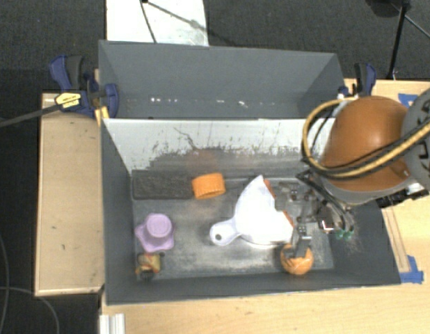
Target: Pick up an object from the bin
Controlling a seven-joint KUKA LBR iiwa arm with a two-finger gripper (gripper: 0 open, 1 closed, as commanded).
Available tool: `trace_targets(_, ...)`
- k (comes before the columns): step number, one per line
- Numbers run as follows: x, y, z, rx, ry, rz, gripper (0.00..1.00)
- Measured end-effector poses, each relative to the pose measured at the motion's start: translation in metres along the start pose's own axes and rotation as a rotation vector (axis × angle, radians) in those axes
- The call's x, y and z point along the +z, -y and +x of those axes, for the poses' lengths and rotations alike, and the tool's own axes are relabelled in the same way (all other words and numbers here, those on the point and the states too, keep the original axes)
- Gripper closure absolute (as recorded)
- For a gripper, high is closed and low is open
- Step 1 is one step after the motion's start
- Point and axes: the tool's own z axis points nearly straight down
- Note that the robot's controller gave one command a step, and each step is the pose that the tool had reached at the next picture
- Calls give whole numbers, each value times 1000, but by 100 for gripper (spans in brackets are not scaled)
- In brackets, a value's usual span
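A small orange-brown rounded thing is lying near the front wall of the bin, right of centre, just beside a white funnel-like piece. The gripper is hanging directly above it; whether it is gaping or closed, I cannot tell.

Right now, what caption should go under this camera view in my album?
Robot gripper over a small orange lump in the grey bin, beside a white scoop.

Light is cast from above. Strong glare is noted on the back wall of the bin, washed nearly white; its floor is left darker. A soft sheen is carried by the orange cover. The scoop is nearly blown out. Shadows are kept short and faint.
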Motion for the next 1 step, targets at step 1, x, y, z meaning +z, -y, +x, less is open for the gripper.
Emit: trace_targets(1,-4,0,-1,0,8,0,0)
